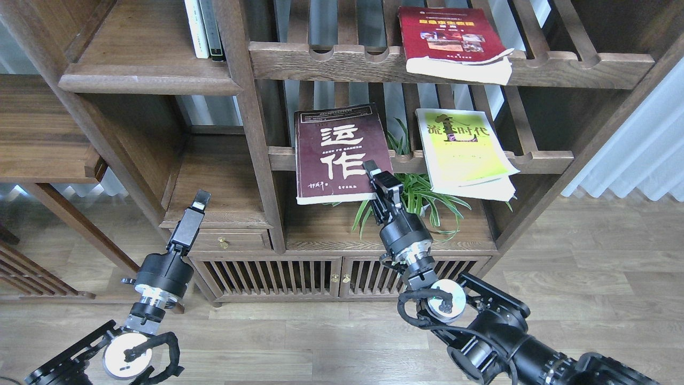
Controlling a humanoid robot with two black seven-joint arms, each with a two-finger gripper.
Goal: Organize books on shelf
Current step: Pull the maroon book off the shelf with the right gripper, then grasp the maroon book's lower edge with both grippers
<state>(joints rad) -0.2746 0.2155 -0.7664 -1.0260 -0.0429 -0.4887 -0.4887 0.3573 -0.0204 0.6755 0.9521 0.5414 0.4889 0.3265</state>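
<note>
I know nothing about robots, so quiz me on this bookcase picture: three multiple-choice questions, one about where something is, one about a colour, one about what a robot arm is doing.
1. Where does the red book lie?
A. On the upper slatted rack
B. On the floor
C. On the cabinet top beside the plant

2. What colour is the book to the right of the maroon book?
A. Blue
B. Yellow-green
C. Black

3. What is the right gripper doing?
A. Hanging free, far from any book
B. Gripping the plant
C. Clamped on the maroon book's lower right corner

Answers:
1. A: it rests on the top rack, its pages overhanging the front rail.
2. B: its cover is yellow-green with a dark title.
3. C: its jaws close on that corner, while the left gripper holds nothing.
</note>
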